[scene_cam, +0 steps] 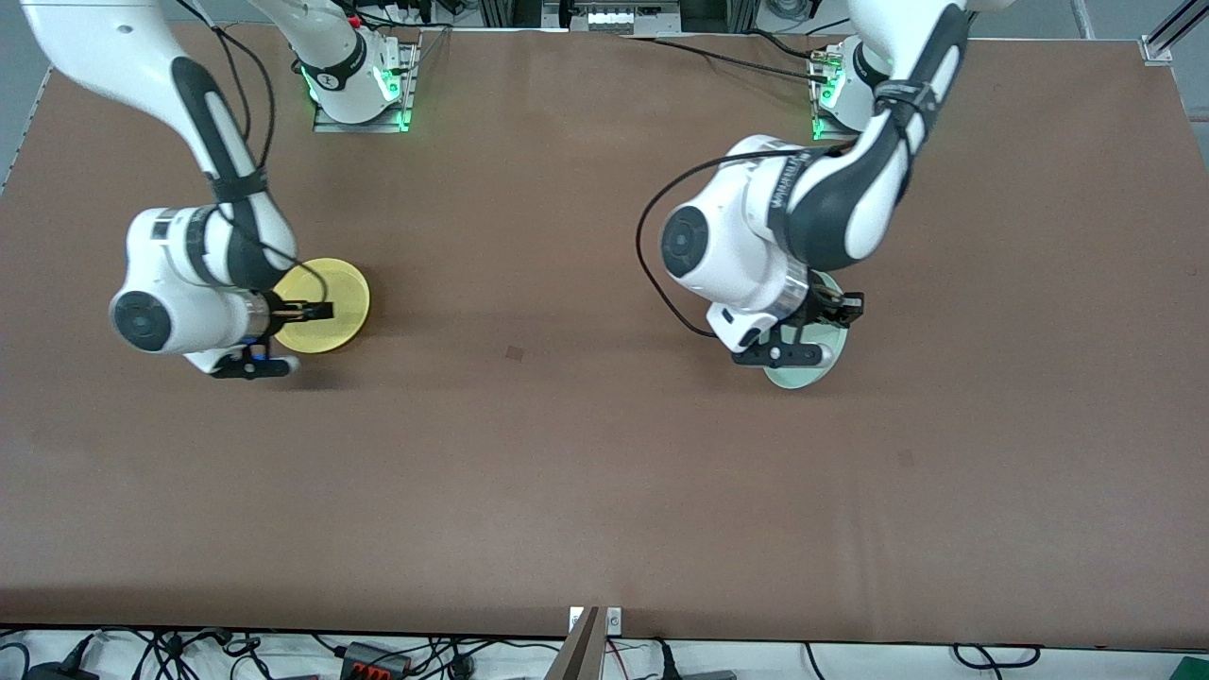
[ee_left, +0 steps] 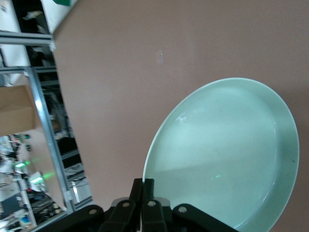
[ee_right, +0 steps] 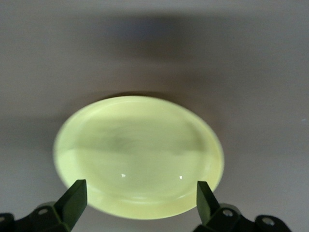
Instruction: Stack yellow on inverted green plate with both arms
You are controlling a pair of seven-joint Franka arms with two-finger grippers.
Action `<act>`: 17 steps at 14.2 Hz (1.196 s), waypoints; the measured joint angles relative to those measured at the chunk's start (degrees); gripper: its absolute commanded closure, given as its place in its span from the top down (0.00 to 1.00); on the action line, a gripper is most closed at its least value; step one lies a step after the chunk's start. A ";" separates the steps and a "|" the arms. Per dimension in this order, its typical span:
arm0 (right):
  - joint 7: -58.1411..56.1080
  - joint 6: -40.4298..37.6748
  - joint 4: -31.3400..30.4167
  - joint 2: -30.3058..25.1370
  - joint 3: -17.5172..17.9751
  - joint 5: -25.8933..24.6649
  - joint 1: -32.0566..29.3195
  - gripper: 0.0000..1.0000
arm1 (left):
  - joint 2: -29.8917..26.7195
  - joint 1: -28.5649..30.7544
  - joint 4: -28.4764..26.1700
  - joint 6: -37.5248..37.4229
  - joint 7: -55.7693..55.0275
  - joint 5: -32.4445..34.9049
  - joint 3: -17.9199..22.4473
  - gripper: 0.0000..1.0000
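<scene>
The pale yellow plate (scene_cam: 338,288) lies rim up on the brown table toward the right arm's end. My right gripper (scene_cam: 316,309) is low at its edge, fingers open. In the right wrist view the two fingertips (ee_right: 75,199) stand apart on either side of the yellow plate (ee_right: 140,154), and the right gripper (ee_right: 140,198) holds nothing. The mint-green plate (scene_cam: 799,375) is toward the left arm's end, mostly under that arm's wrist. My left gripper (scene_cam: 839,310) is shut on its rim. In the left wrist view the closed left gripper (ee_left: 144,186) pinches the green plate (ee_left: 227,159), which looks tilted.
The brown table (scene_cam: 567,425) stretches between the two plates. Both arm bases stand along the edge farthest from the front camera. A metal frame and clutter (ee_left: 34,145) stand off the table's end in the left wrist view.
</scene>
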 measured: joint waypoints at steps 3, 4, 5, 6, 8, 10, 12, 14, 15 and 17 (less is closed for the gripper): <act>-1.53 3.33 -0.16 4.01 0.00 0.00 -3.32 1.00 | 2.74 -5.07 -0.05 -2.79 -5.65 5.66 0.10 0.01; -1.53 3.64 -0.16 4.89 0.01 0.00 -3.43 1.00 | 3.71 -6.53 -0.07 -3.55 -7.41 7.23 0.14 0.01; -1.53 3.73 -0.15 5.39 0.05 0.00 -3.43 1.00 | 4.70 -7.93 -0.07 -4.09 -8.91 9.23 0.20 0.01; -1.52 3.73 -0.14 5.61 0.05 0.00 -3.47 0.98 | 5.61 -9.36 -0.06 -4.36 -10.01 11.73 0.26 0.01; -1.68 3.72 -0.10 5.62 0.04 0.00 -4.09 0.76 | 7.24 -12.46 0.04 -5.37 -11.27 16.77 0.32 0.01; -2.94 3.71 -0.05 5.62 0.04 0.00 -5.29 0.54 | 8.61 -15.40 0.73 -6.31 -14.02 18.45 0.41 0.01; -3.41 3.63 -0.03 5.62 0.03 0.00 -6.09 0.35 | 10.16 -17.92 1.34 -7.66 -19.91 18.51 0.53 0.01; -3.45 2.65 0.07 5.53 0.12 0.01 -6.17 0.16 | 11.90 -19.68 1.50 -8.33 -24.42 18.59 0.59 0.01; -3.46 1.93 0.08 5.52 0.17 0.01 -6.17 0.05 | 12.66 -20.23 1.65 -8.41 -25.71 18.67 0.65 0.01; -3.96 0.82 0.22 5.39 0.18 0.01 -6.17 0.00 | 13.73 -20.92 1.96 -8.41 -28.08 18.79 0.69 0.01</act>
